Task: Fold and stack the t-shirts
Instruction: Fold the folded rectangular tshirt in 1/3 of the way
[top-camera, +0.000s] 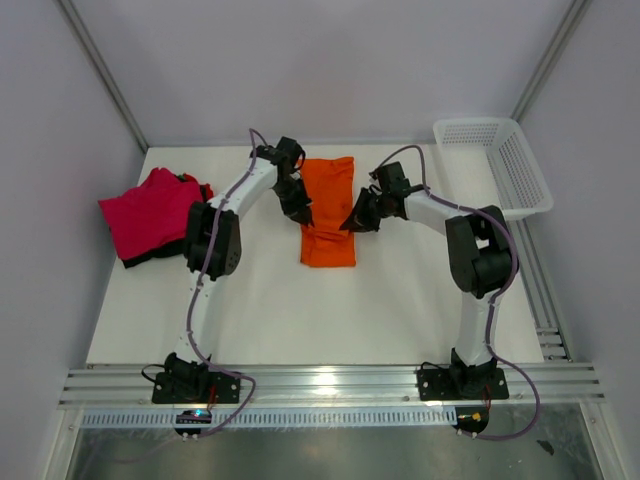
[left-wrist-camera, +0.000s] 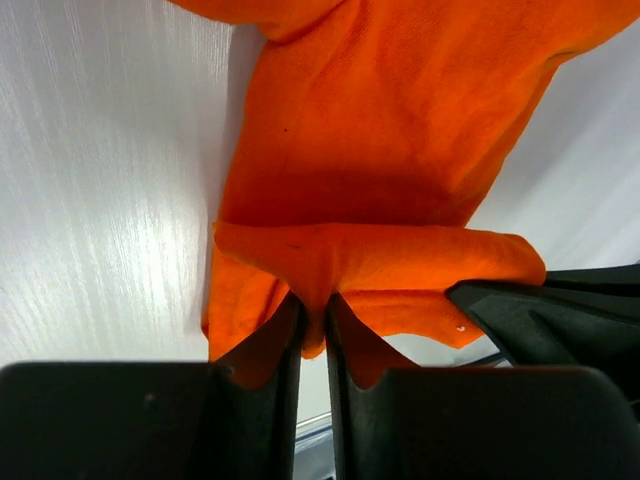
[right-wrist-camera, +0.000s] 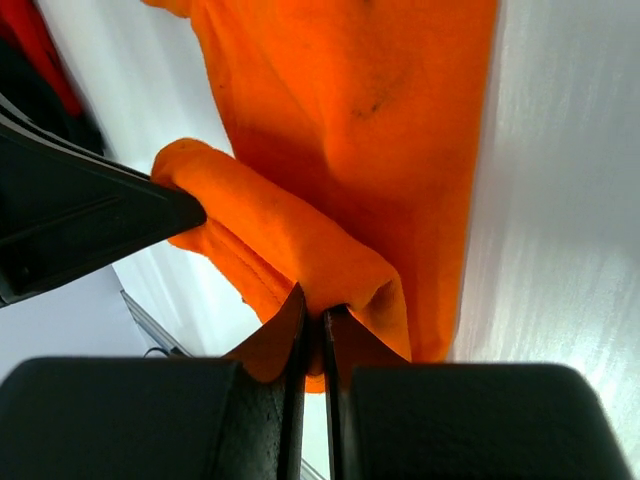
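The orange t-shirt (top-camera: 328, 205) lies as a long narrow strip in the middle of the table, its near part lifted. My left gripper (top-camera: 300, 212) holds the strip's left edge and my right gripper (top-camera: 356, 220) its right edge. In the left wrist view the left gripper (left-wrist-camera: 313, 305) has a fold of orange t-shirt (left-wrist-camera: 380, 130) between its nearly closed fingers. The right gripper (right-wrist-camera: 312, 310) pinches a rolled hem of the orange t-shirt (right-wrist-camera: 360, 120) in the right wrist view. A magenta-pink t-shirt (top-camera: 150, 212) lies folded at the far left, with a black t-shirt (top-camera: 142, 260) showing under its near edge.
A white mesh basket (top-camera: 500, 165) stands at the back right corner, hanging partly over the table's edge. Grey walls close in the table on three sides. A metal rail (top-camera: 330, 385) runs along the near edge by the arm bases.
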